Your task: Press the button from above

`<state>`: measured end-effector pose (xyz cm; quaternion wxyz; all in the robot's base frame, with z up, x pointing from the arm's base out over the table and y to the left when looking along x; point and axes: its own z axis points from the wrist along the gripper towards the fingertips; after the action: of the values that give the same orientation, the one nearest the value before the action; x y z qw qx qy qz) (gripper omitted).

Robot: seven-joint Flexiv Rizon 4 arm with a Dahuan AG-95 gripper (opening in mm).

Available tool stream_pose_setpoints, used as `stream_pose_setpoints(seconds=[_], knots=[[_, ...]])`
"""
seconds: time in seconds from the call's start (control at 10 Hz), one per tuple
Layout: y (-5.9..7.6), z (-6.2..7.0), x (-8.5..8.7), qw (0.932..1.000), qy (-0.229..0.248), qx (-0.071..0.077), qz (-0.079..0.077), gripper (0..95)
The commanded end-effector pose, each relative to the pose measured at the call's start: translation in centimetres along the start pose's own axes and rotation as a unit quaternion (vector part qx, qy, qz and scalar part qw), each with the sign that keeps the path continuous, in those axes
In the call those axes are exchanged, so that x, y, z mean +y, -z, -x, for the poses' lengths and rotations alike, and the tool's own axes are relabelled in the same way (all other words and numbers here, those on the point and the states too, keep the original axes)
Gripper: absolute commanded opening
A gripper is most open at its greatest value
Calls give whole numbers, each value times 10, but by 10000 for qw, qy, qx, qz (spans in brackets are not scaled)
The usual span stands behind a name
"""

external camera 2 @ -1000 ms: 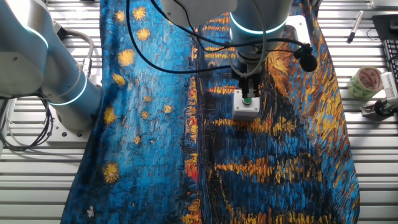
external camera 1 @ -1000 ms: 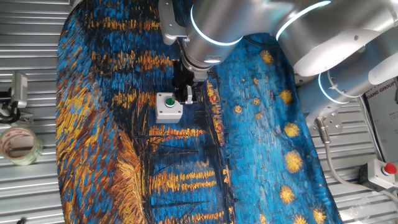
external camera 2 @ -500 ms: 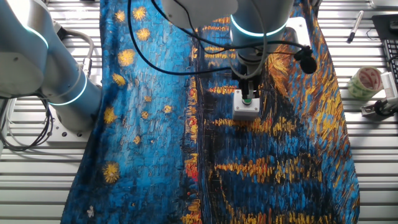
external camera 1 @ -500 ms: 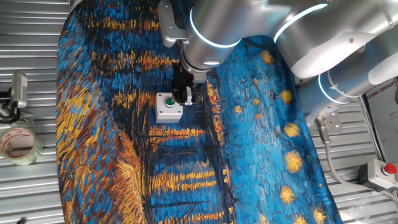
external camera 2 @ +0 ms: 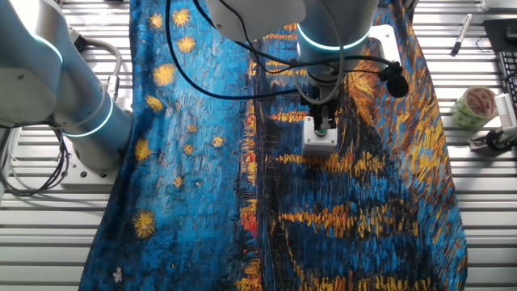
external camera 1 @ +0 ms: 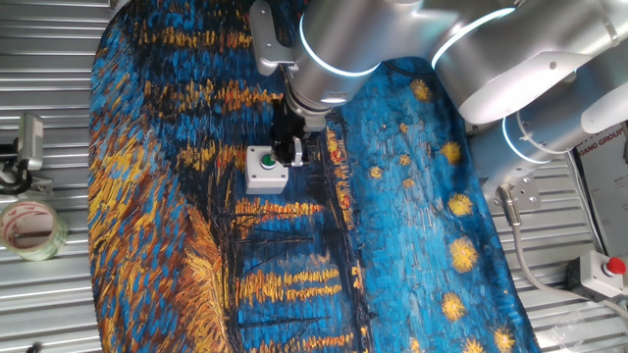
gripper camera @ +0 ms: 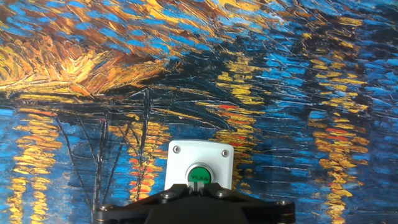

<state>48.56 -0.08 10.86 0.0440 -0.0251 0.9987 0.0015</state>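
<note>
Left of the white box (external camera 1: 265, 169), at the slatted table's (external camera 1: 49, 118) edge, lies a roll of tape (external camera 1: 29, 227). The box rests on a painted cloth (external camera 1: 392, 245) in blue and gold. The green button (external camera 1: 265, 162) sits in the top face of the box. The hand (external camera 1: 288, 149) stands just above the box at its right edge in one fixed view; in the other fixed view the hand (external camera 2: 322, 121) hangs directly over the button (external camera 2: 321, 130). In the hand view the button (gripper camera: 199, 175) lies just ahead of the dark hand body. The fingertips are together. Far right of the box, a red button (external camera 1: 614, 266) on a grey box sits on the table.
</note>
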Motion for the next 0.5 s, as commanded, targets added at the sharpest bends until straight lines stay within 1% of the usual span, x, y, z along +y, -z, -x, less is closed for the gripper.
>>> stream_pose_setpoints(seconds=[0.1, 0.3, 0.5], knots=[[-4, 1, 0, 10000, 9, -46, -15, 0], [-5, 0, 0, 10000, 25, -56, -17, 0], [-5, -4, 1, 10000, 44, -61, -21, 0]])
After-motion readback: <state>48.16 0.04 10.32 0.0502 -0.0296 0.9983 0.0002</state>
